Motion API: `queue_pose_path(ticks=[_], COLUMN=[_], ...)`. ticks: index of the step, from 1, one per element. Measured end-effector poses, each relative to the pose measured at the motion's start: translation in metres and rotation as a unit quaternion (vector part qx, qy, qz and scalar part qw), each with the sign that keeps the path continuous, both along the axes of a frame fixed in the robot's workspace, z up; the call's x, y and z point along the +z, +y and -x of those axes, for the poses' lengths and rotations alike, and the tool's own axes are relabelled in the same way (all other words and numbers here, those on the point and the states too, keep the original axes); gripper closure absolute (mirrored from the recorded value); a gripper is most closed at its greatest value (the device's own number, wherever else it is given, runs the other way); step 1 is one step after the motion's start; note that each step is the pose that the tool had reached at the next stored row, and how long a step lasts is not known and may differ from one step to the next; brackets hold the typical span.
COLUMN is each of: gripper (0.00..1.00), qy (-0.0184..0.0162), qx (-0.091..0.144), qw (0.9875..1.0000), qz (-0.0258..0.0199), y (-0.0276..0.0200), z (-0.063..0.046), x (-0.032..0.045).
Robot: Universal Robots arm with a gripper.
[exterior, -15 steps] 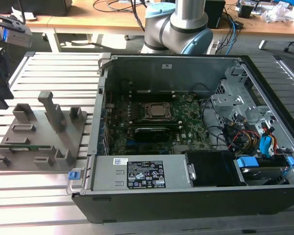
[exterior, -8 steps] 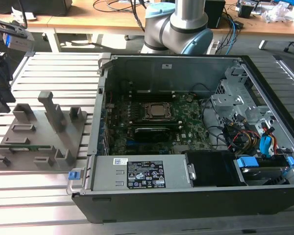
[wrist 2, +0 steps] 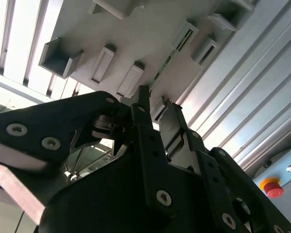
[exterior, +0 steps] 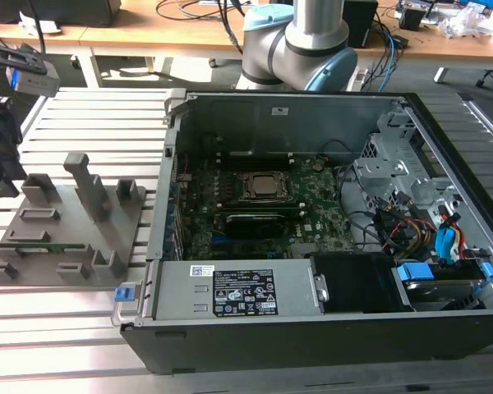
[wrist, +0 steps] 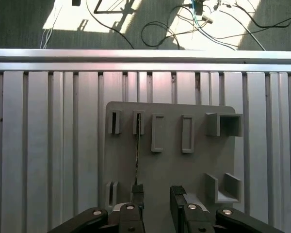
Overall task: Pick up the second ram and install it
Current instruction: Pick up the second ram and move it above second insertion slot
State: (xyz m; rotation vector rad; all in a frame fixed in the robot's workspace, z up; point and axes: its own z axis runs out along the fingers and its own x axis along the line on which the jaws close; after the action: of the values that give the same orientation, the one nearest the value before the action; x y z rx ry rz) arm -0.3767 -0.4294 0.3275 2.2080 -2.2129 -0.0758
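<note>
- My gripper [wrist: 156, 191] is spread open with nothing in it, hovering over the grey tray [wrist: 194, 160].
- The second ram [wrist: 137, 155] sits on edge in a tray slot, my fingers still well above it.

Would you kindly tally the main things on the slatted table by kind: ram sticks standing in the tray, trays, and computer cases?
ram stick in the tray: 1
grey tray: 1
open computer case: 1
Total: 3
</note>
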Motion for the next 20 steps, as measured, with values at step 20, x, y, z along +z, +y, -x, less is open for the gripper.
queue_pose_path(ticks=[20], gripper=[0.64], qy=[0.0000], qx=[0.000], qw=[1.0000], qz=[0.0000], y=[-0.0004], z=[0.000], x=[-0.0183])
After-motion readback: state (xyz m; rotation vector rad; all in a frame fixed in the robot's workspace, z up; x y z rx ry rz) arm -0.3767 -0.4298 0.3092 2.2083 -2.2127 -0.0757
